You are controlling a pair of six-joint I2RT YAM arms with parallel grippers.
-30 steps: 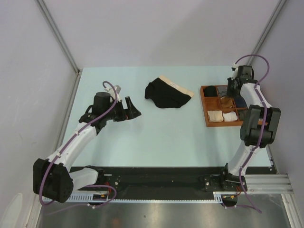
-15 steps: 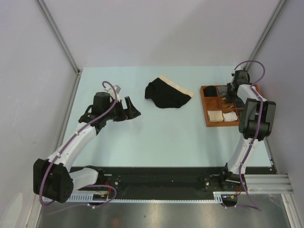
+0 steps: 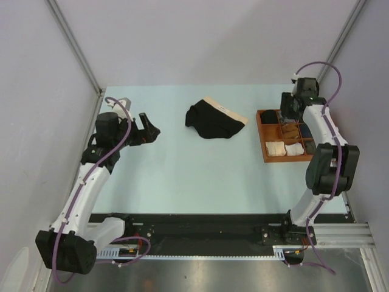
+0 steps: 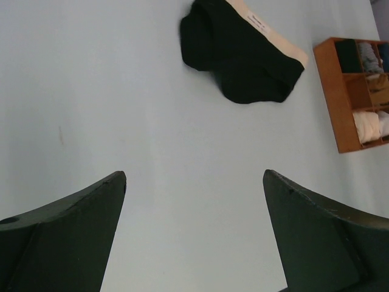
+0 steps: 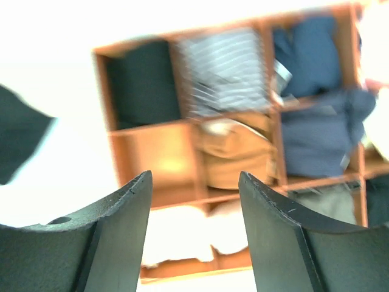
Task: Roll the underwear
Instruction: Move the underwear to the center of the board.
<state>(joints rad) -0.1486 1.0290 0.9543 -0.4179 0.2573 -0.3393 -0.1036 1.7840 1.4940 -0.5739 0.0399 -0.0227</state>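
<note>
While left tool gapes | soft black briefs crumpled (beige waistband)

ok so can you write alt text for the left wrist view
Black underwear with a pale beige waistband lies crumpled on a light table. The open left hand frames the bottom with nothing between its fingers, and a wooden compartment tray sits at the right edge.

Left hand and right hand both hover with jaws parted wide, holding nothing
</note>
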